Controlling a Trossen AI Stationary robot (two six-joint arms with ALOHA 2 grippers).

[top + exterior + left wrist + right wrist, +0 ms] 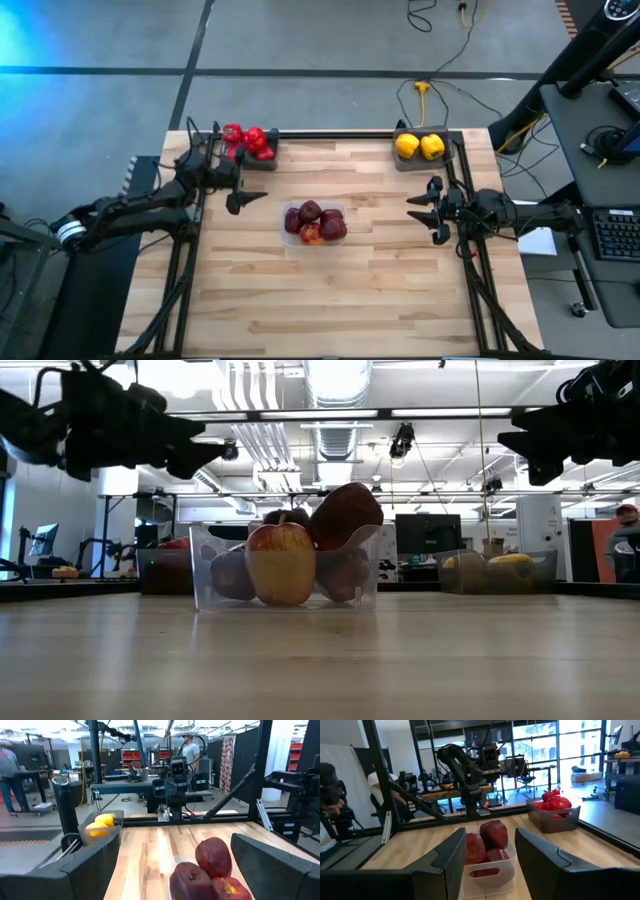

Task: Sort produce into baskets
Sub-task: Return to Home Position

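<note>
Several dark red apples (314,222) lie piled in the clear square container (290,236) at the table's middle. Several red bell peppers (248,141) fill a dark grey tray (262,162) at the far left. Two yellow bell peppers (419,146) sit in another grey tray (402,161) at the far right. My left gripper (246,196) is open and empty above the table, left of the container. My right gripper (424,210) is partly closed and empty above the table, right of the container.
Bare wooden tabletop (340,300) spreads in front of the container toward the near edge. Black frame rails (468,290) run along the table's sides. People and workbenches show in the room beyond the table.
</note>
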